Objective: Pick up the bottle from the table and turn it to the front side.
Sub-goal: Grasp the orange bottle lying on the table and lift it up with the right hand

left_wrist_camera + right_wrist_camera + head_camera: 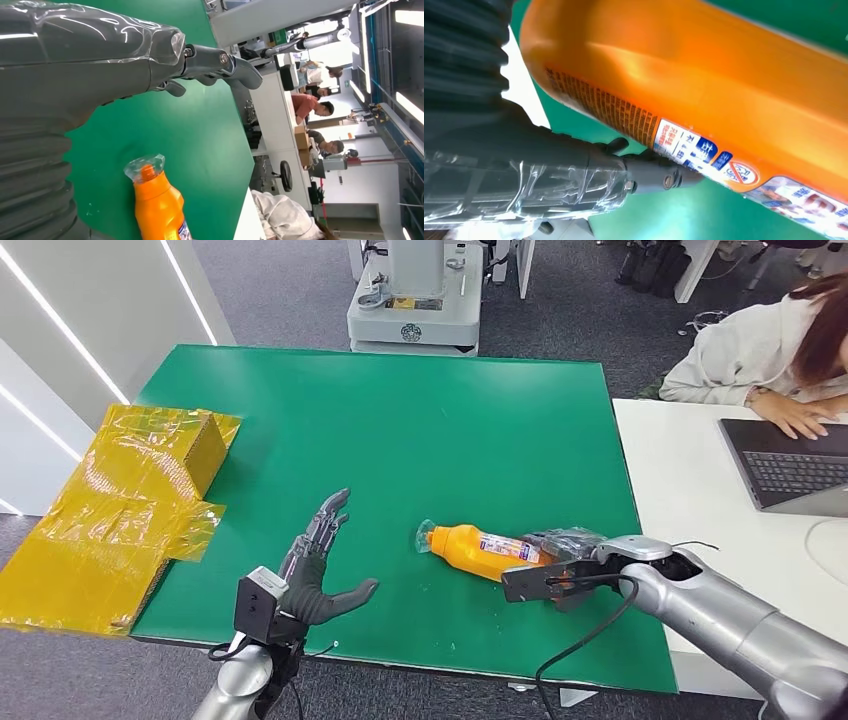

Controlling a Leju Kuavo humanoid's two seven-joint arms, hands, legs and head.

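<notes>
The orange bottle (pixel 478 547) lies on its side on the green tabletop (pixel 400 430), near the front edge, the right hand (pixel 560 575) at its base (whether its fingers grip it I cannot tell); lifting and turning appear undone. The left hand (pixel 322 565) hovers spread to the bottle's left, and a person (pixel 770 350) works at a laptop (pixel 790 465) on the white desk (pixel 680 490) to the right.

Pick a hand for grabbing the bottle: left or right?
Right. The right hand is already at the base of the lying orange bottle, while the left hand hovers open, apart from it.
</notes>
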